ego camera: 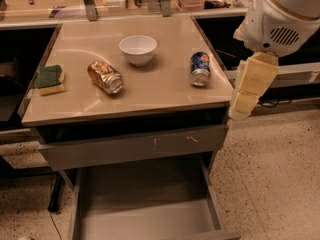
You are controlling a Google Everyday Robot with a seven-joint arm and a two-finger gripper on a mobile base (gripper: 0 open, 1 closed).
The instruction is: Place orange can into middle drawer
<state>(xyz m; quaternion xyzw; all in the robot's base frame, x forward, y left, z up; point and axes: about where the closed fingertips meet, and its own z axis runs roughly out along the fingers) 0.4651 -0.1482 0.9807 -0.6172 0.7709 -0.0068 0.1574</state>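
My cream, blocky gripper (pixel 248 91) hangs just off the right edge of the smooth beige tabletop (pixel 165 91); it stands fully open. The shiny, wrinkly orange-gold metal can (pixel 105 77) lies on its side well to the left, beyond a blue can (pixel 200 69), its long axis running back-left to front-right. Below, the wide, shallow grey metal middle drawer (pixel 145 196) stands open.

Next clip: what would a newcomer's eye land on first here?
The shiny orange can lies on its side left of centre on the tabletop, between a green sponge and a white bowl. Below, the middle drawer stands pulled open. The robot's hand hangs beyond the table's right edge, near a blue can.
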